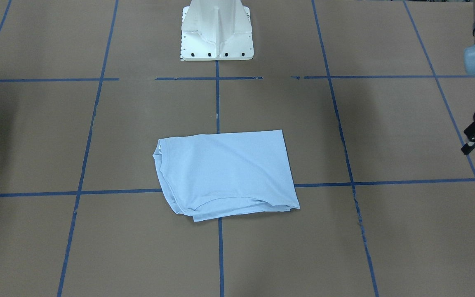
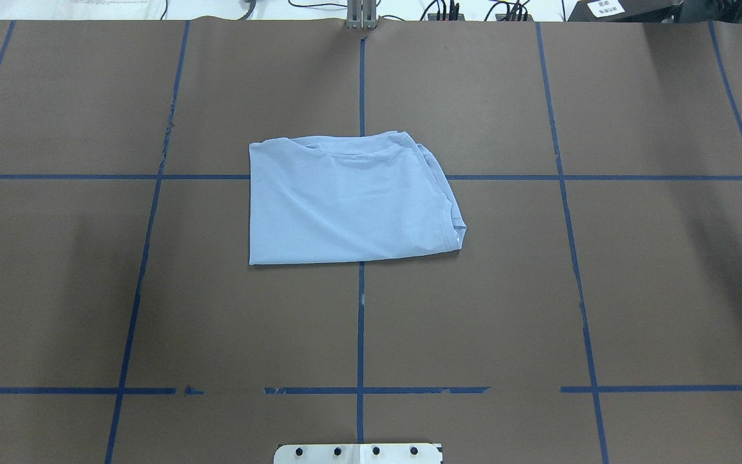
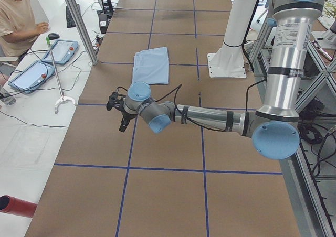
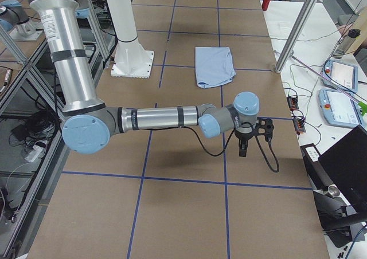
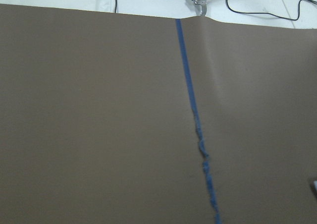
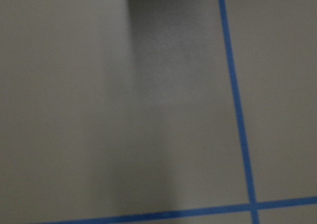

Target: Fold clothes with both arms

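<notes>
Pale blue T-shirt (image 2: 345, 200) lies at overhead centre, folded into a compact rectangle; folding looks finished, perhaps one tidy-up left. Left gripper (image 3: 116, 114) and right gripper (image 4: 254, 137) hang well apart from it; jaw states can't be told.

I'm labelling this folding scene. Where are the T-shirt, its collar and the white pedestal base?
T-shirt (image 2: 339, 206), overhead exterior view, middle of the folded top layer.
collar (image 2: 453, 214), overhead exterior view, ribbed band at the shirt's right edge.
white pedestal base (image 1: 217, 33), exterior front-facing view, central rib.
</notes>
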`<state>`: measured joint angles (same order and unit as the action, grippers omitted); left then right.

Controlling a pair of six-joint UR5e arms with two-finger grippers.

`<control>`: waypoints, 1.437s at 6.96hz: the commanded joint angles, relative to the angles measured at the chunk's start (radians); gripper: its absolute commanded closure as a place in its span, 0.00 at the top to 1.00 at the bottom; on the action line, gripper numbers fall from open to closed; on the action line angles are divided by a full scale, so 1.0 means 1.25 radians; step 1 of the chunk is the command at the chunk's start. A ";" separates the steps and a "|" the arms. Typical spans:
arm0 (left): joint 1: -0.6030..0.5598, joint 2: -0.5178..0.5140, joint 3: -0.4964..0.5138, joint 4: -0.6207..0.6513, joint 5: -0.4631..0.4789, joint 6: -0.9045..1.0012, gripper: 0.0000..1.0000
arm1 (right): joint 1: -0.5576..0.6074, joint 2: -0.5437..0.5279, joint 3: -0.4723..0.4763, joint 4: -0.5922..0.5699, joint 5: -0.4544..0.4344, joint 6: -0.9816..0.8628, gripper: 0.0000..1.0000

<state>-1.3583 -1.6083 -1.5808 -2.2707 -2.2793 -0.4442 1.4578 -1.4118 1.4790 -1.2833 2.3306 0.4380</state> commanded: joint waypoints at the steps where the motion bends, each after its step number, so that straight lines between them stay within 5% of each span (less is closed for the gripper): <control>1: -0.102 0.077 -0.019 0.173 -0.083 0.183 1.00 | 0.029 -0.210 0.223 -0.172 0.007 -0.159 1.00; 2: -0.116 0.088 -0.046 0.278 -0.086 0.254 1.00 | 0.029 -0.279 0.251 -0.171 0.009 -0.166 1.00; 4: -0.159 0.266 -0.158 0.253 -0.080 0.344 1.00 | 0.029 -0.321 0.264 -0.163 0.028 -0.164 1.00; 8: -0.163 0.376 -0.305 0.257 -0.087 0.332 1.00 | 0.029 -0.442 0.371 -0.161 0.025 -0.164 1.00; 10: -0.163 0.382 -0.314 0.258 -0.086 0.315 1.00 | 0.029 -0.465 0.436 -0.163 0.023 -0.161 1.00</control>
<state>-1.5615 -1.1388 -1.9600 -1.9496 -2.3881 -0.0411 1.4942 -1.9788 1.9784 -1.4858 2.3617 0.2345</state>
